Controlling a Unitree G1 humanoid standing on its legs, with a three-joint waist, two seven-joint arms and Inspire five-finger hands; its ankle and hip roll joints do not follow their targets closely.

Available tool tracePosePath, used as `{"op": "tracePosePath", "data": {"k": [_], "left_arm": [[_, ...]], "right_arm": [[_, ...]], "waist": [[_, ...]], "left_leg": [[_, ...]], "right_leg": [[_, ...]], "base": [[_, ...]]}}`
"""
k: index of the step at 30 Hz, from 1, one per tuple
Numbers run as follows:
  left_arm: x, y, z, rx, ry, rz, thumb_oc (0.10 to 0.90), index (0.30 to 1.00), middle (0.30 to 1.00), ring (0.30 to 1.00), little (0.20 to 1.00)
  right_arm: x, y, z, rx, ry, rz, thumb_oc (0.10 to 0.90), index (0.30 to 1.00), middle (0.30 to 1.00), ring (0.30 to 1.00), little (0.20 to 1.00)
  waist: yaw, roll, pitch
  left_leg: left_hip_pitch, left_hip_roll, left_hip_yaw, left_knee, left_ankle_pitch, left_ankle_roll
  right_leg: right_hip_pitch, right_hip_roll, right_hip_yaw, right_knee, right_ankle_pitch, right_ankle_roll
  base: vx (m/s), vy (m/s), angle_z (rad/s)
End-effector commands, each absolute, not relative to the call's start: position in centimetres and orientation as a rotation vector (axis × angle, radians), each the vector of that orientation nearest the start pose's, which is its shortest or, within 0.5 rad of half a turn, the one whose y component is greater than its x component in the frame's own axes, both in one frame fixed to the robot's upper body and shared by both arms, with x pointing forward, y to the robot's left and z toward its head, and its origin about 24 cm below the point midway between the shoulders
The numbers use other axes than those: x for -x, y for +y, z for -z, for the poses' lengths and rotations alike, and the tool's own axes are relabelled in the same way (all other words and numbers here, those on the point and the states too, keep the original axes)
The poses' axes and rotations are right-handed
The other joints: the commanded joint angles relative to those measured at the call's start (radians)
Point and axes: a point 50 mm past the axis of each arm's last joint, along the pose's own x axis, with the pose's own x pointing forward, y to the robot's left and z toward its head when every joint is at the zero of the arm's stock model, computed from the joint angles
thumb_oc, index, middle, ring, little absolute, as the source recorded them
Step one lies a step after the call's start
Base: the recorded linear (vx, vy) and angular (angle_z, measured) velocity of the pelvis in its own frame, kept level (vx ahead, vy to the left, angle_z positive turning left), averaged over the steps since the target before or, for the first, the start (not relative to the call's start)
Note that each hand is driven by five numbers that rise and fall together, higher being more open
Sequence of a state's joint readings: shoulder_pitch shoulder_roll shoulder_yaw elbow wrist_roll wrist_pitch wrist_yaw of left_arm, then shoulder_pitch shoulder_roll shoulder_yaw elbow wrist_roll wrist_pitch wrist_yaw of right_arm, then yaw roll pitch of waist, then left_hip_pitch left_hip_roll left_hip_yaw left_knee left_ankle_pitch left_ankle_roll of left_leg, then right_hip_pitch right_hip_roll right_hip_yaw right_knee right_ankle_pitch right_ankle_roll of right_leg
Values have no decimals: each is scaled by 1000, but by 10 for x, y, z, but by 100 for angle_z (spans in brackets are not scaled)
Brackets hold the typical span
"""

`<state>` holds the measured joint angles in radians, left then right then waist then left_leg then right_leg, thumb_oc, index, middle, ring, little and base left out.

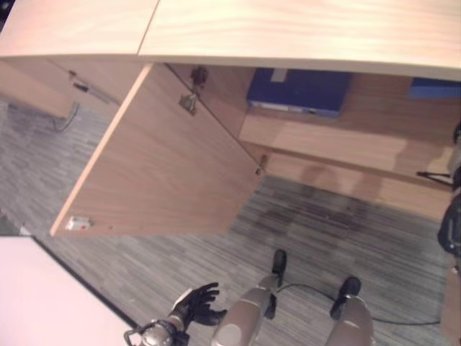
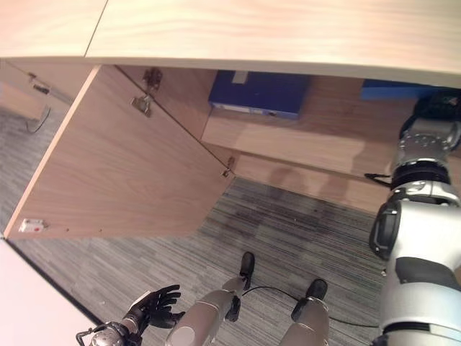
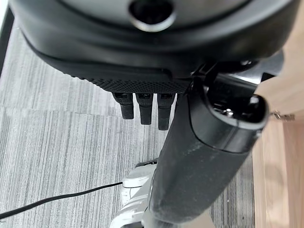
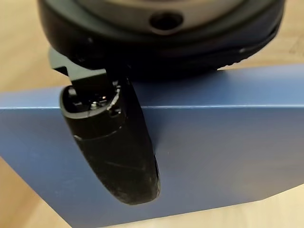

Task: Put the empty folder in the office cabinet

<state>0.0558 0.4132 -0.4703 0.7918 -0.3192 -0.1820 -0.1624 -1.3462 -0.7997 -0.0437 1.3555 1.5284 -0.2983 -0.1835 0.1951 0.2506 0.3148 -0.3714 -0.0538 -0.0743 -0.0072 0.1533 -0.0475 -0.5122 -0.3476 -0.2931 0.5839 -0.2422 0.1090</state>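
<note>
Cabinet (image 2: 238, 36) spans the top of the head views, its door (image 2: 122, 162) swung wide open toward 9 o'clock, with the carpet floor (image 2: 302, 238) below. A dark blue binder (image 2: 256, 92) already sits on the shelf (image 2: 288, 148) around 12 o'clock. The empty folder (image 4: 228, 156), a flat blue panel, is at the far 3 o'clock side of the cabinet opening, where a blue edge shows past the right arm. In the right wrist view the right hand (image 4: 111, 142) has its thumb laid flat on the folder face; the fingers are behind it and can't be seen, so grip can't be confirmed. The left hand (image 1: 196, 306) hangs low near 7 o'clock by the white desk (image 1: 43, 295) corner, fingers loosely spread and holding nothing. Risks, judged from here: the folder could slip or tip off the shelf if let go before it is seated, since the hold looks thin. Its corner may catch the shelf lip or the cabinet top edge. The open door is well clear to the left and not blocking. The binder is apart from the folder, so a collision is unlikely.
</note>
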Motion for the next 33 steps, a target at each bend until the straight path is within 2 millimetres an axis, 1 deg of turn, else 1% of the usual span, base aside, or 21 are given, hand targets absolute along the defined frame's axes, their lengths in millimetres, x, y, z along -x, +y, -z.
{"op": "tracePosePath", "data": {"k": [1,2,3,6,9,10,12,13,16,17,18,19,20,22,23,24,25,29,30,33], "left_arm": [[-146,234,112,-206,775,251,800,900,900,900,900],[-145,236,112,-197,776,231,800,900,900,900,900],[-144,237,112,-192,779,223,800,900,900,900,900],[-140,236,114,-217,789,247,800,900,900,900,900],[-139,239,114,-221,795,235,800,900,900,900,900],[-141,243,112,-209,789,212,800,900,900,900,900],[-143,243,110,-200,780,205,800,900,900,900,900],[-148,243,107,-194,757,202,800,900,900,900,900],[-151,241,105,-188,742,212,800,900,900,900,900],[-153,237,104,-179,731,229,800,900,900,900,900],[-152,236,104,-177,731,236,800,900,900,900,900],[-153,236,104,-176,730,236,800,900,900,900,900],[-151,235,104,-170,730,236,800,900,900,900,900],[-151,237,104,-169,731,229,800,900,900,900,900],[-150,239,103,-171,732,219,800,900,900,900,900],[-149,241,103,-179,736,216,800,900,900,900,900],[-149,244,102,-191,734,215,800,900,900,900,900],[-155,253,95,-218,713,201,800,900,900,900,900],[-156,252,94,-218,711,201,800,900,900,900,900],[-163,254,88,-240,681,196,800,900,900,900,900]], "right_arm": [[-322,-383,-378,-928,-883,513,400,300,300,300,300],[-322,-382,-380,-922,-890,508,400,300,300,300,300],[-323,-381,-380,-919,-886,505,400,300,300,300,300],[-330,-376,-373,-909,-851,498,400,300,300,300,300],[-336,-370,-371,-931,-836,482,400,300,300,300,300],[-338,-366,-373,-935,-838,464,400,300,300,300,300],[-338,-365,-374,-932,-840,465,400,300,300,300,300],[-335,-366,-379,-923,-852,467,400,300,300,300,300],[-328,-371,-386,-909,-869,483,400,300,300,300,300],[-325,-375,-388,-891,-868,499,400,300,300,300,300],[-324,-376,-387,-887,-865,505,400,300,300,300,300],[-324,-376,-388,-886,-866,504,400,300,300,300,300],[-323,-381,-384,-882,-850,541,800,900,900,900,900],[-322,-384,-381,-879,-835,567,800,900,900,900,900],[-322,-386,-379,-867,-812,594,800,900,900,900,900],[-323,-387,-377,-855,-794,607,800,900,900,900,900],[-322,-388,-376,-833,-757,636,800,900,900,900,900],[-321,-393,-374,-783,-677,706,800,900,900,900,900],[-320,-393,-376,-781,-676,707,800,900,900,900,900],[-323,-393,-370,-715,-571,769,800,900,900,900,900]], "waist": [[23,-11,-69],[29,-4,-63],[32,-2,-63],[36,4,-62],[39,8,-52],[44,6,-39],[47,6,-32],[54,6,-24],[53,9,-25],[50,10,-37],[52,16,-32],[51,12,-41],[52,18,-44],[54,25,-36],[51,24,-41],[51,29,-37],[47,26,-30],[37,19,-8],[38,18,-6],[29,8,9]], "left_leg": [[41,16,4,96,-206,-55],[31,18,9,91,-184,-48],[33,20,8,81,-183,-46],[53,27,0,57,-179,-39],[69,33,-7,60,-186,-36],[68,37,-11,73,-189,-38],[64,39,-15,79,-191,-40],[54,39,-22,75,-184,-46],[43,29,-33,60,-172,-52],[47,25,-47,37,-182,-54],[37,23,-45,33,-163,-50],[46,23,-51,26,-178,-52],[48,20,-55,10,-178,-48],[37,19,-50,15,-159,-45],[49,18,-58,10,-180,-45],[45,18,-57,13,-175,-43],[45,13,-56,26,-190,-41],[23,5,-51,76,-210,-39],[20,4,-50,81,-212,-39],[1,-2,-40,115,-227,-38]], "right_leg": [[20,100,24,-125,-24,0],[9,99,16,-131,9,-4],[7,103,20,-135,12,-3],[14,119,32,-145,15,-5],[17,134,37,-139,11,-9],[12,139,38,-125,5,-10],[2,139,37,-113,0,-7],[-14,129,29,-102,-1,-1],[-43,111,22,-77,-8,2],[-52,109,35,-68,-36,6],[-64,105,22,-67,-11,0],[-59,108,36,-65,-38,5],[-67,110,38,-61,-45,3],[-79,107,25,-62,-16,-5],[-72,112,43,-57,-50,-2],[-77,112,43,-56,-40,-5],[-78,111,51,-43,-57,-6],[-88,105,63,-24,-57,-10],[-90,104,64,-21,-58,-10],[-99,100,73,-11,-53,-12]], "base": [[27,27,29],[7,17,-9],[-74,37,-25],[36,-13,-23],[5,-39,-14],[-18,-57,-12],[-40,-64,-7],[-54,-63,-2],[-11,-5,2],[-2,60,9],[110,17,21],[33,28,32],[93,4,38],[-42,32,14],[0,22,-4],[101,-4,2],[-12,18,4],[-13,1,-2],[0,0,0],[0,0,0]]}}
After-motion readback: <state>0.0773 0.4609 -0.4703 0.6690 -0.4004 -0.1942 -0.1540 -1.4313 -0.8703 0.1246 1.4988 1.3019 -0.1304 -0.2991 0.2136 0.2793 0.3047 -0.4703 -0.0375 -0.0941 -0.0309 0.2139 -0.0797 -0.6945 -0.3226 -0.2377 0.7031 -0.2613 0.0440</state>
